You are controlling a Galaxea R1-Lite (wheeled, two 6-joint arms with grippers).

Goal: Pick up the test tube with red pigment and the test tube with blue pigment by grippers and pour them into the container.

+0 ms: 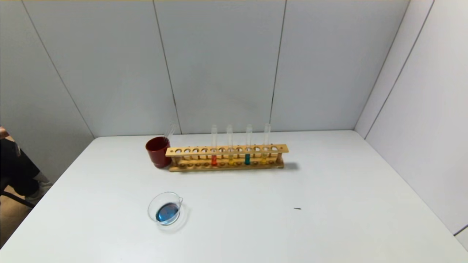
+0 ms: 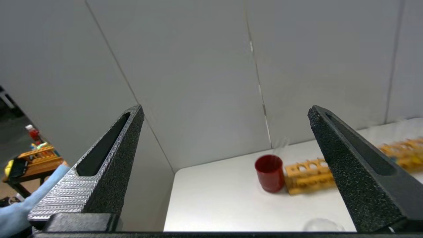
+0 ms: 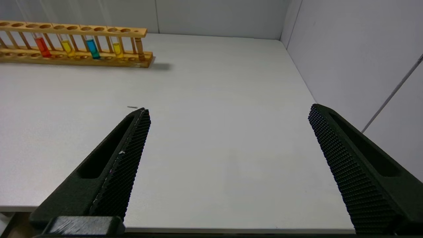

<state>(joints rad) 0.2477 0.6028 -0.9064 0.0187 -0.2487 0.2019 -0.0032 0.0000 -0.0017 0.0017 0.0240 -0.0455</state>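
A wooden test tube rack (image 1: 226,157) stands toward the back of the white table (image 1: 329,204), with 4 tubes upright in it. The test tube with red pigment (image 1: 214,146) stands leftmost of the 4, its orange-red liquid low between the rack's 2 rails. The test tube with blue pigment (image 1: 248,145) is third from the left, with a yellow-liquid tube (image 1: 230,145) between them and another yellow-liquid tube (image 1: 266,143) at the right end. The upper parts of all 4 are clear glass and faint against the grey wall.

A dark red cup (image 1: 158,151) sits touching or just beside the rack's left end; which one cannot be told. A thin clear rod or tube (image 1: 170,130) leans out of it, too faint to identify. The container (image 1: 165,208), a low clear glass beaker, stands nearer the front and left, well apart from the rack, with blue liquid already pooled in its bottom. A tiny dark speck (image 1: 297,208) lies on the table to the right.

Neither arm appears in the head view. The left gripper (image 2: 224,112) hangs off the table's left front corner with its fingers spread wide and nothing between them; in its view the rack is partly hidden behind 1 finger and the beaker is cut off at the frame's edge. The right gripper (image 3: 228,110) sits over the table's front edge on the right, likewise spread wide and holding nothing.
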